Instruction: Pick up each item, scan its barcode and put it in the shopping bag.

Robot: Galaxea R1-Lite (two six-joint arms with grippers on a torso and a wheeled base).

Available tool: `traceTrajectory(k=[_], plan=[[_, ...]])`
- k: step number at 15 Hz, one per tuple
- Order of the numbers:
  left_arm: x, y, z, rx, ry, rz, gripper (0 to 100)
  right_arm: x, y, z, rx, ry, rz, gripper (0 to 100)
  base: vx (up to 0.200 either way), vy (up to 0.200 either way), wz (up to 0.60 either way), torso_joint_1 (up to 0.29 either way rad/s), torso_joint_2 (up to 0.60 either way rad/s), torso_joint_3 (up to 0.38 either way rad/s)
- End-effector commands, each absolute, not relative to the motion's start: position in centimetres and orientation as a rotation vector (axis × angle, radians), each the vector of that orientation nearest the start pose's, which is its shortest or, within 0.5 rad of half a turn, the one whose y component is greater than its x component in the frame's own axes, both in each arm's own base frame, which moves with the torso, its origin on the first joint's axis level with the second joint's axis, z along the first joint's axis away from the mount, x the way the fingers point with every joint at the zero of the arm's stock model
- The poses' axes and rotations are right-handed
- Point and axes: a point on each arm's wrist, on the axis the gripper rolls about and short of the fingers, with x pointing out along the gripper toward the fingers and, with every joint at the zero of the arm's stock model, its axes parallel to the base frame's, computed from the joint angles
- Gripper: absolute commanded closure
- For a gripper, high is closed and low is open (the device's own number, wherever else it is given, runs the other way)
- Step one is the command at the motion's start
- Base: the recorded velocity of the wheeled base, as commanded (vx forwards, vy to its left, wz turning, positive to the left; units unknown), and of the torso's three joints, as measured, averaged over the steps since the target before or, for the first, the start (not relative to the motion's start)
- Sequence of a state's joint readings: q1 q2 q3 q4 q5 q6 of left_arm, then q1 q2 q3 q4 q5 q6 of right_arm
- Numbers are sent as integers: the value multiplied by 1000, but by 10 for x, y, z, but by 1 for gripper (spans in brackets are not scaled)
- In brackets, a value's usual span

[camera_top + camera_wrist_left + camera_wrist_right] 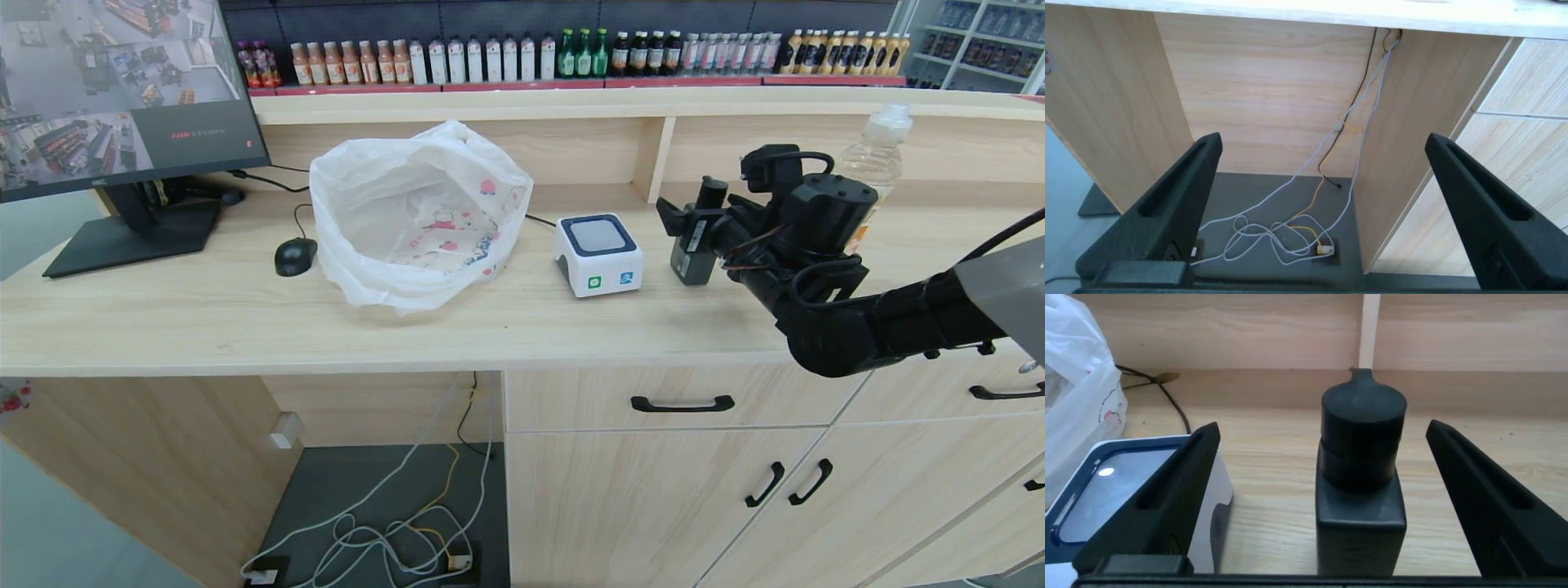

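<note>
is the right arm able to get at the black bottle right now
Probably yes: the right gripper is open and centred on the upright black bottle, with nothing between them; the scanner stands apart beside it.

- We see a long counter of pale wood [204, 318] with a raised ledge along its back.
- A black flat-screen monitor [114, 90] stands on a flat black base at the counter's left end, showing camera footage of shop aisles.
- A black computer mouse [295, 256] lies on the counter near that base, its thin cable running towards the back.
- Behind the ledge we see a row of bottled drinks [571, 55] on a red-edged shelf.
- Pale wooden drawers and doors with curved black handles [682, 403] fill the right of the counter front.
- In the open bay below, a tangle of white and yellow cables [384, 543] lies on the dark floor.
</note>
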State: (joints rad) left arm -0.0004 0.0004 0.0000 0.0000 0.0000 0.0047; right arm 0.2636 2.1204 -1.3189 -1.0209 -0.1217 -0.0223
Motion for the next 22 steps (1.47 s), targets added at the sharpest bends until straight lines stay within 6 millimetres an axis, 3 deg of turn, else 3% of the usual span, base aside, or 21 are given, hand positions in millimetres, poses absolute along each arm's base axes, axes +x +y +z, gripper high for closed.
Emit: traceTrajectory(k=[1, 22], plan=[[-23, 0, 75, 5, 0, 0, 0, 421, 110, 200, 17, -206, 134, 0, 0, 0, 0, 0, 0, 0], [-23, 0, 75, 5, 0, 0, 0, 448, 110, 170, 14, -213, 90, 0, 0, 0, 0, 0, 0, 0]])
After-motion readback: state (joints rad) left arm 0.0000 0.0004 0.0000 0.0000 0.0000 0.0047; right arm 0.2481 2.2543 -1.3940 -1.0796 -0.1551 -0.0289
